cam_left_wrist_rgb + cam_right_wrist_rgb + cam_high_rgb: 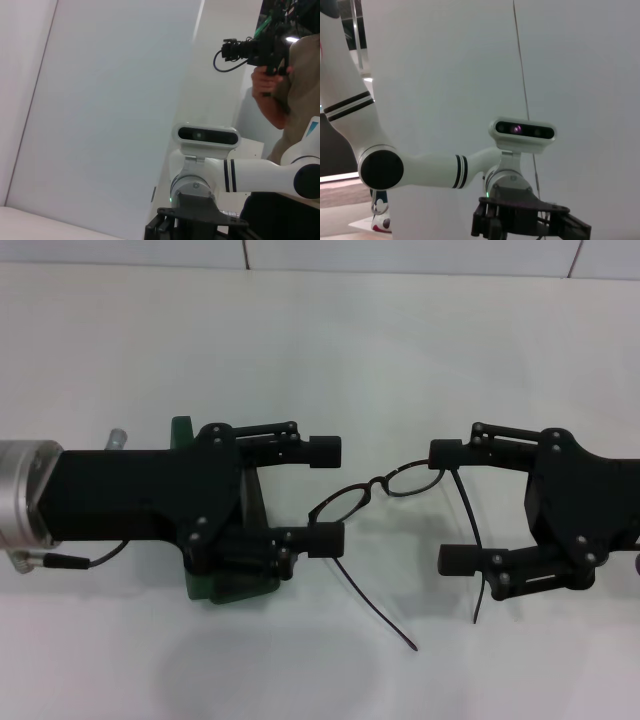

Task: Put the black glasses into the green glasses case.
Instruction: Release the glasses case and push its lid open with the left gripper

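While left hand (pixel 325 495) hides green glasses case (pixel 182 432), perhaps closed

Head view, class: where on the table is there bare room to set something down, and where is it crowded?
Bare: the far table beyond both tools, and the near strip. Crowded: the middle, where the black glasses lie between the left tool and right tool, the green glasses case under the left.

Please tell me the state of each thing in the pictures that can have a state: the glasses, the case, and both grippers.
black glasses: unfolded, temple arms spread, lying on the table, not in the case.
green glasses case: mostly hidden under the left gripper; open or shut unclear.
left gripper: open, over the case.
right gripper: open, around one temple arm.
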